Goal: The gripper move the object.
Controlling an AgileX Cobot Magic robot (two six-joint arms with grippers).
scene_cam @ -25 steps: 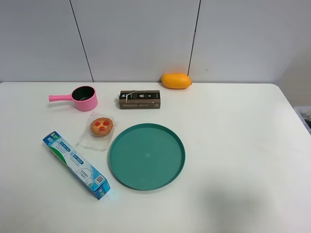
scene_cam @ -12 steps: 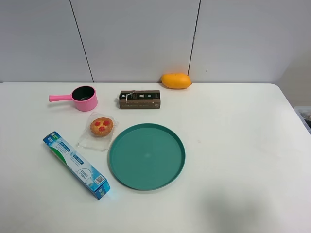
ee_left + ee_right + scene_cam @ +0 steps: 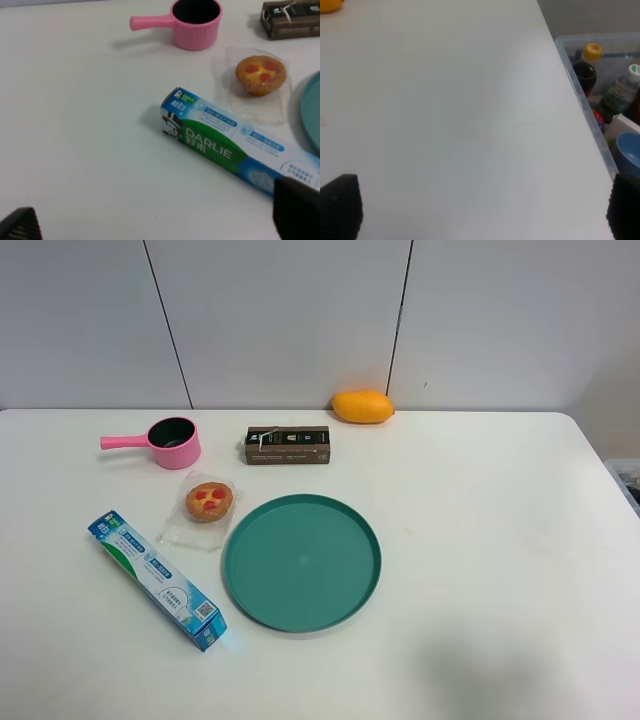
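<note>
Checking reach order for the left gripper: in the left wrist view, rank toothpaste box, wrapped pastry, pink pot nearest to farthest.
1. Toothpaste box: right by the left gripper, one end beside a fingertip.
2. Wrapped pastry: beyond the box.
3. Pink pot: farthest, behind the pastry.

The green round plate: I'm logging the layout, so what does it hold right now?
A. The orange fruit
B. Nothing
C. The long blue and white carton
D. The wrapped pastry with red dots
B: the green round plate shows only bare surface, and the long blue and white toothpaste carton lies on the white table to the plate's left.
</note>
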